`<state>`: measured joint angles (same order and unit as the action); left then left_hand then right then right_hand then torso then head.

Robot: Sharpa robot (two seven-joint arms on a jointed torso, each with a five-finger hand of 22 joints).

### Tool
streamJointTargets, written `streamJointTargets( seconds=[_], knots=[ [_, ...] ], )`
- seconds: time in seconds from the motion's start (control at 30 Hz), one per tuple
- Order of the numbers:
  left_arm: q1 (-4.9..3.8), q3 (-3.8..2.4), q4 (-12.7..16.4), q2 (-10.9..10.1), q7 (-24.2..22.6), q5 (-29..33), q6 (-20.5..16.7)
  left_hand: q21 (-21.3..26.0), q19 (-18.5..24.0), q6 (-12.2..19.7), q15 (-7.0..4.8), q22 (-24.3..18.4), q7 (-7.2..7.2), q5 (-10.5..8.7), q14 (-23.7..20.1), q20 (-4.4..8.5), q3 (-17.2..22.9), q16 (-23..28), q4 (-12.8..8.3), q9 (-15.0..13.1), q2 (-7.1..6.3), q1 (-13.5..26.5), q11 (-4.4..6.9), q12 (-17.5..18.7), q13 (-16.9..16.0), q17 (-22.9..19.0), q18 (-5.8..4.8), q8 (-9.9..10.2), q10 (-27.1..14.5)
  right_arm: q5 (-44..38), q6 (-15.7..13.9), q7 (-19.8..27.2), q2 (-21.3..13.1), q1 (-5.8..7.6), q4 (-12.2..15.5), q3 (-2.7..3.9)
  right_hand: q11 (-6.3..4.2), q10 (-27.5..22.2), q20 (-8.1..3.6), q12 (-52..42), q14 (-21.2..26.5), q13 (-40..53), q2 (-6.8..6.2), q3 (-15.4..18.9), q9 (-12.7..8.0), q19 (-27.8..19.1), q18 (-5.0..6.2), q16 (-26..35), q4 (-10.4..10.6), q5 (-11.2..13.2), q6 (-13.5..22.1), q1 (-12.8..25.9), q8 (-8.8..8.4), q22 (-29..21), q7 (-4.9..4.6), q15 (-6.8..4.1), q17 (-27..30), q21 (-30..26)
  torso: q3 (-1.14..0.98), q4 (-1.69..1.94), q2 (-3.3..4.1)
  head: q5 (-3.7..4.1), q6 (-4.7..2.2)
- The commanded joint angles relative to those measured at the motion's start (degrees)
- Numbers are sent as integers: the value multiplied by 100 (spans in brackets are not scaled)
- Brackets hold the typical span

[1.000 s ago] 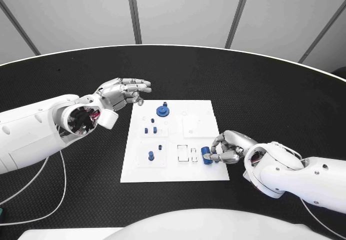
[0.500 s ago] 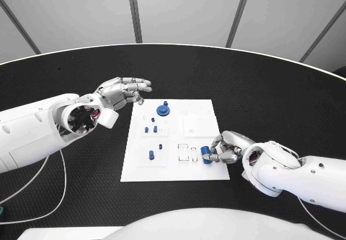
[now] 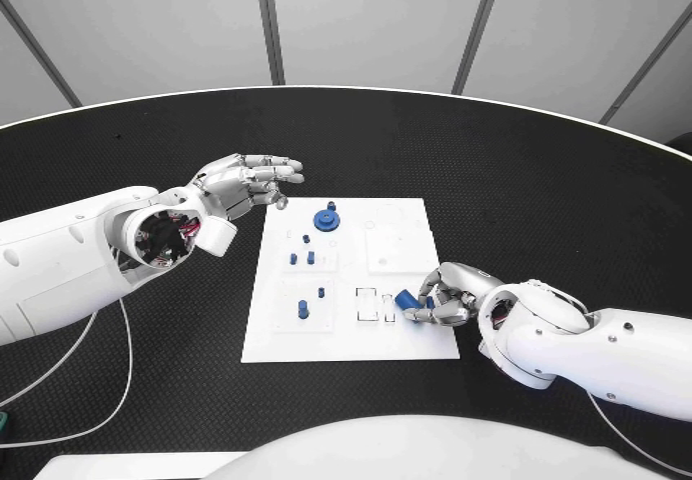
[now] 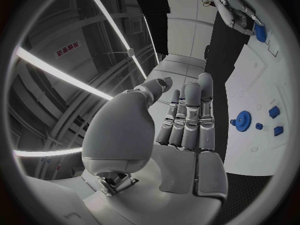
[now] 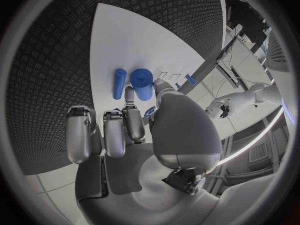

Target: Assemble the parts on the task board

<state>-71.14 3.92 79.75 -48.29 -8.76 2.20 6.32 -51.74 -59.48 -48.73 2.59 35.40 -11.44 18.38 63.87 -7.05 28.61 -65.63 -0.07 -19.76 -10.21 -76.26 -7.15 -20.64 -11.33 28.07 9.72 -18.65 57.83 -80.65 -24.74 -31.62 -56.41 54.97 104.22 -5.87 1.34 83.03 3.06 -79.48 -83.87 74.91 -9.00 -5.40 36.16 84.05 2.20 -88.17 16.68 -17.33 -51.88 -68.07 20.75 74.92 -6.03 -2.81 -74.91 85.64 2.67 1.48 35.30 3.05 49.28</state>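
White and rectangular, the task board (image 3: pixel 351 340) lies flat in the middle of the black textured bench (image 3: pixel 548 180), its long sides running away from the robot. Its surface is divided into shallow square and slotted recesses. Small blue parts sit on it: a round gear-like part with a raised hub (image 3: pixel 327 219) near the far edge, a pair of short pegs (image 3: pixel 300 258) standing below it, with a tiny blue peg just beyond them, and a taller peg (image 3: pixel 302 310) with a smaller one beside it in the near left section. At the near right edge of the board, the right robot hand (image 3: pixel 450 296) rests with its fingers curled down around a blue cylindrical part (image 3: pixel 408 300), pinching it between thumb and fingers just beside two narrow rectangular slots (image 3: pixel 376 305). In the right wrist view, that cylinder (image 5: pixel 142 83) lies on its side on the board (image 5: pixel 144 40), touching the fingertips, with a thinner blue pin (image 5: pixel 119 83) lying parallel right next to it; whether the pin is also held I cannot tell. The left robot hand (image 3: pixel 245 183) hangs above the bench just off the board's far left corner, holding nothing, its fingers extended side by side and slightly bent, thumb apart. From the left wrist view, the palm (image 4: pixel 181 130) faces up and unoccupied, with the blue gear (image 4: pixel 242 118) and two pegs visible on the board beyond it.
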Motion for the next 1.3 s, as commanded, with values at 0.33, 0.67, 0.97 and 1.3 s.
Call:
streamJointTargets(
  seconds=[0.33,0.67,0.97,1.3],
  knots=[
    [0,0,13,-11,0,0,-5,28,4,22,-4,-8,2,10,-34,-44,-24,-30,-3,-9,36,-28,0,-21,-8,-8,88,30,-24,0,53,-1,90,-10,-67,-4,-3,59,20,-73,-556,679,130,8,29,421,-105,-43,-11,-159,-8,-120,54,1116,20,12,-1228,45,0,-7,-1,-24,0],
    [-1,0,19,-17,-3,0,-10,28,4,22,-4,-8,2,10,-34,-44,-24,-30,-3,-9,36,-28,0,-21,-8,-8,88,30,-24,0,-144,13,70,-23,-1,-5,-30,114,5,-146,-560,755,207,-51,45,435,-115,-56,-20,-349,-94,-287,81,1154,50,-8,-1252,79,-5,-9,-4,-27,0],
    [0,0,-9,3,-4,0,-3,32,4,26,-3,-10,0,10,-37,-45,-30,-32,4,-11,36,-24,-1,-23,-10,-11,87,33,-33,0,-616,83,-204,-25,449,-1,-99,259,-38,-346,-572,929,332,-244,57,471,-137,-84,-7,-396,-289,-450,124,1234,129,-63,-1306,158,-3,-31,-19,-9,-8],
    [0,0,-57,87,-3,0,33,34,5,29,-2,-12,0,11,-39,-46,-33,-34,9,-13,37,-22,-2,-25,-11,-12,87,34,-37,53,-565,88,-166,-21,659,10,-142,301,-77,-391,-576,972,331,-314,70,483,-144,-95,6,-473,-411,-389,140,1260,176,-103,-1327,182,18,-13,-16,31,-27]
  ],
)
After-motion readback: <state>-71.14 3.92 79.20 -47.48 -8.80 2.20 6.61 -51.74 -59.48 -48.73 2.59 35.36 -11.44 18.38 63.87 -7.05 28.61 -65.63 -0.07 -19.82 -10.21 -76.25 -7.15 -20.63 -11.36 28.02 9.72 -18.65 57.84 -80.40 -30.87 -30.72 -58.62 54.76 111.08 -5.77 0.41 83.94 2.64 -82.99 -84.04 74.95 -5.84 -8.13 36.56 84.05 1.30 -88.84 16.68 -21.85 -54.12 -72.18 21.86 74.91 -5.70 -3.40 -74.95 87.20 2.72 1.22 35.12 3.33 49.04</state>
